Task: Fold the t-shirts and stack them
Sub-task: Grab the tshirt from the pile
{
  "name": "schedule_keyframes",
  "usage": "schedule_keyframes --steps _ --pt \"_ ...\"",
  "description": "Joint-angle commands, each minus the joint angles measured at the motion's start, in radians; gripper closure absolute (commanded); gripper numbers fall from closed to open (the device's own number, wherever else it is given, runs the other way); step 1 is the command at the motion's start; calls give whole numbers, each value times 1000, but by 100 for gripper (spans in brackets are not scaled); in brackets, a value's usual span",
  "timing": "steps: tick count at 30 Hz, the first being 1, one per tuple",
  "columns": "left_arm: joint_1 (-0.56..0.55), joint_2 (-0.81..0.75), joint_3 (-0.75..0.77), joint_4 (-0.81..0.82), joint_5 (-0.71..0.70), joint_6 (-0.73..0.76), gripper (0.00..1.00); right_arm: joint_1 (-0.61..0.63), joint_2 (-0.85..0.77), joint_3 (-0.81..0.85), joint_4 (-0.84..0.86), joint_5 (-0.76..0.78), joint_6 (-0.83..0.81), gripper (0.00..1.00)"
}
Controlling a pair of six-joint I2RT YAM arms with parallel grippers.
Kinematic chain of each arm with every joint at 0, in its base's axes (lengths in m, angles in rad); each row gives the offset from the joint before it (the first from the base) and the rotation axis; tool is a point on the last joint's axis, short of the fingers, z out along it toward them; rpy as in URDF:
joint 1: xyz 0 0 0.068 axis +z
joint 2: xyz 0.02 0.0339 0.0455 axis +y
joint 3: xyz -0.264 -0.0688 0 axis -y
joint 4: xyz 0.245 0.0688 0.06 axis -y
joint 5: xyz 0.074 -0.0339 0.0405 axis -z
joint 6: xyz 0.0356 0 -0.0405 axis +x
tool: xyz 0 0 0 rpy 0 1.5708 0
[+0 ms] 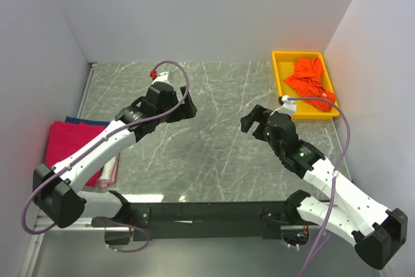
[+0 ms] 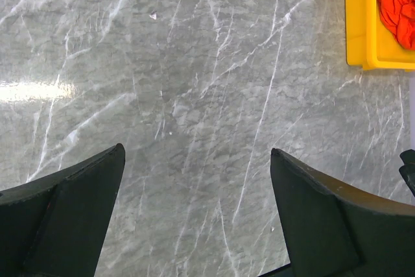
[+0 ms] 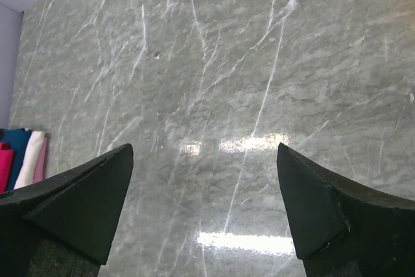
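**Folded pile on the left, orange shirt crumpled in the tray on the right**

At the left edge of the table [image 1: 214, 154] lies a pile of folded shirts. A magenta shirt [image 1: 72, 144] is on top, a dark blue shirt [image 1: 78, 120] shows at the far edge beneath it, and a pale shirt [image 3: 31, 157] shows at the side of the pile. The left arm reaches over the pile.

The left gripper [image 2: 194, 154] hangs above bare marble with its fingers spread wide and nothing between them. To its right, the right gripper [image 3: 204, 147] also hangs over bare marble, its fingers spread wide and holding nothing.

In the far right corner stands a yellow tray [image 1: 280, 76]. An orange shirt [image 1: 310, 77] lies bunched up and unfolded inside it, well apart from both grippers and from the pile.
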Motion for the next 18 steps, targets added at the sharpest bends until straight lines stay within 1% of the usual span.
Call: schedule_keyframes --steps 1,6,11,14,15,17,18 --pt "6 -33 -3 17 15 17 0 0 -13 1 39 10 9 3" --pt "8 -36 -3 14 15 20 0 0 9 7 31 9 15 3" --pt "11 -47 -6 11 15 20 0 -2 73 71 4 15 -6 3" --pt "12 -52 -12 14 22 19 1 -32 165 161 -18 23 -37 3" --pt "12 -52 -12 16 26 19 1 -60 234 225 -27 15 -44 3" --pt "12 -47 -6 3 32 19 0 -161 320 304 -67 -23 -63 4" --pt "12 -46 -1 -4 35 19 1 -196 408 382 -79 -35 -66 5"
